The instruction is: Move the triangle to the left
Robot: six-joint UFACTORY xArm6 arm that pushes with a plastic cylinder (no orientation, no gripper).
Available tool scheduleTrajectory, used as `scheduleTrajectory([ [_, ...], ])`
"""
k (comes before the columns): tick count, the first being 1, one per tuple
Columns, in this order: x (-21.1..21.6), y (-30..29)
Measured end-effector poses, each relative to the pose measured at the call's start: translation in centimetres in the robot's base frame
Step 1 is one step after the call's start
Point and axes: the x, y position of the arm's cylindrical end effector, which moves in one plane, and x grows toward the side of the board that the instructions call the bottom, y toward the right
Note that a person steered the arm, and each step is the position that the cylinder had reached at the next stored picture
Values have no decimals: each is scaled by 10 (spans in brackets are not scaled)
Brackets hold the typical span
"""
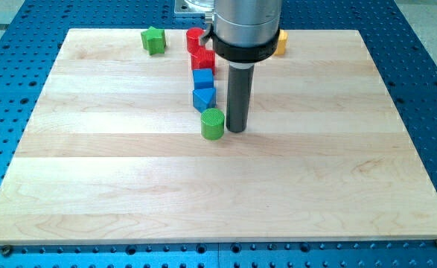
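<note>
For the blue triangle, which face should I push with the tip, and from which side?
Push the blue triangle on the edge facing the view's right, driving toward the view's left. My tip sits lower right of it, beside the green cylinder, so it should probably move toward the view's top first. The blue cube touches the triangle above, so it may drag along.

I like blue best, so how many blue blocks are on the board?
2. One blue block sits below the red ones; the blue triangle is just beneath it, left of my tip. The arm could hide more.
</note>
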Motion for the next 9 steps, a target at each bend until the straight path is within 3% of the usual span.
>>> scheduleTrajectory([
  [9,-44,-24],
])
